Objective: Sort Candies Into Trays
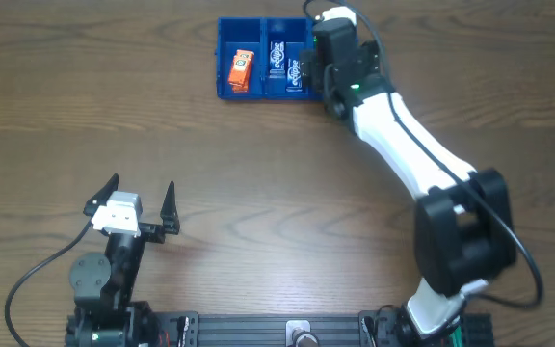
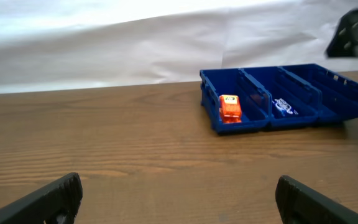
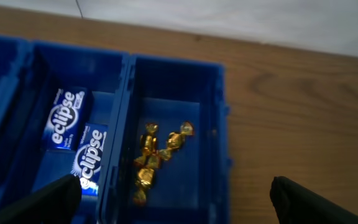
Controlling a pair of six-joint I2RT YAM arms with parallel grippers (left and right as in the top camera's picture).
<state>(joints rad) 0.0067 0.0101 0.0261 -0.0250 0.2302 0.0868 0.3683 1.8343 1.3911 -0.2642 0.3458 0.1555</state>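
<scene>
Worktop point(image 1: 258, 173) is dark brown wood grain, with the grain running side to side in the top view. The surface looks flat and matte. Behind its far edge you've got a white backdrop point(image 2: 104, 43), creased like sheeting. I can't tell what's behind it.

The blue tray point(image 1: 222, 43) sits near the far edge of the worktop, roughly centred, with three compartments side by side.
- Left compartment: two orange packs point(image 1: 241, 69), one partly on the other.
- Middle compartment: blue gum packs point(image 1: 277, 58). The right wrist view shows two, side by side.
- Right compartment: a small cluster of gold-wrapped candies point(image 3: 157, 158) on the bin floor, touching each other.

Your right arm point(image 1: 403, 135) runs from its base at the bottom right diagonally up to the tray. The right pincer point(image 3: 174, 183) hangs over the right compartment, above the gold candies. It is released, fingers spread wide, clear of the candies.

Your left pincer point(image 1: 143, 183) sits close to its own base at the lower left, well apart from the tray and facing it across bare wood. It is also released, with its fingers splayed.

A black cable point(image 1: 27, 280) loops out from the left arm's base across the worktop. A black rail point(image 1: 258, 323) along the near edge carries both bases.
</scene>
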